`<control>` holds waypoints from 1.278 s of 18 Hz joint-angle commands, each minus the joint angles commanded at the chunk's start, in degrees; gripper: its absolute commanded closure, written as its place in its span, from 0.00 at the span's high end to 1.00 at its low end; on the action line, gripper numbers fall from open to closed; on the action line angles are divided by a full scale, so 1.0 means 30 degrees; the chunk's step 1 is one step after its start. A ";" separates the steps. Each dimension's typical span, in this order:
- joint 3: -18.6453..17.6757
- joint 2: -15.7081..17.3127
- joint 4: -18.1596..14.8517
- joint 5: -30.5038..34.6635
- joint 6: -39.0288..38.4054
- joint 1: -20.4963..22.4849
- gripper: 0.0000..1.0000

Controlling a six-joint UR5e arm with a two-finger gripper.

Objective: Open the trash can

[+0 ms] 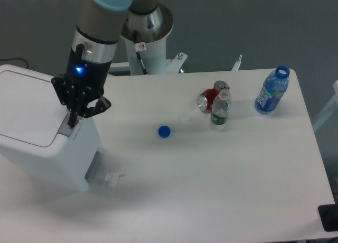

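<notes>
The trash can (39, 148) is a big white boxy bin at the table's left edge, its flat lid (26, 108) lying closed. A grey push-button strip (67, 130) runs along the lid's right side. My gripper (72, 121) points down at a slant onto that strip, fingers drawn together with nothing between them. The fingertips meet the top of the strip.
A blue bottle cap (164, 131) lies mid-table. A red can (209, 100) lies on its side beside a small clear bottle (219, 110). An open blue bottle (272, 91) stands at the far right. A small clear plastic piece (113, 176) rests by the bin's base.
</notes>
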 joint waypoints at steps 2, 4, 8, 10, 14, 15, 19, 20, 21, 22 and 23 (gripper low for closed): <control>0.0000 0.0000 0.0000 0.0000 0.0000 0.0000 0.00; 0.0000 0.0000 -0.0029 0.0000 0.0000 0.0000 0.00; -0.0059 0.0000 0.0000 0.0000 0.0000 0.0029 0.00; -0.0059 0.0000 0.0000 0.0000 0.0000 0.0029 0.00; -0.0059 0.0029 -0.0029 0.0000 0.0029 0.0000 0.00; -0.0059 0.0029 0.0000 0.0000 0.0029 0.0000 0.00; -0.0030 0.0088 -0.0029 -0.0029 0.0058 0.0029 0.00; 0.0028 0.0088 -0.0029 -0.0029 0.0059 0.0058 0.00; 0.0145 0.0088 -0.0029 -0.0087 0.0088 0.0116 0.00; 0.0204 0.0088 0.0058 -0.0088 0.0233 0.0175 0.06; 0.0234 0.0088 0.0117 -0.0030 0.0437 0.0233 0.21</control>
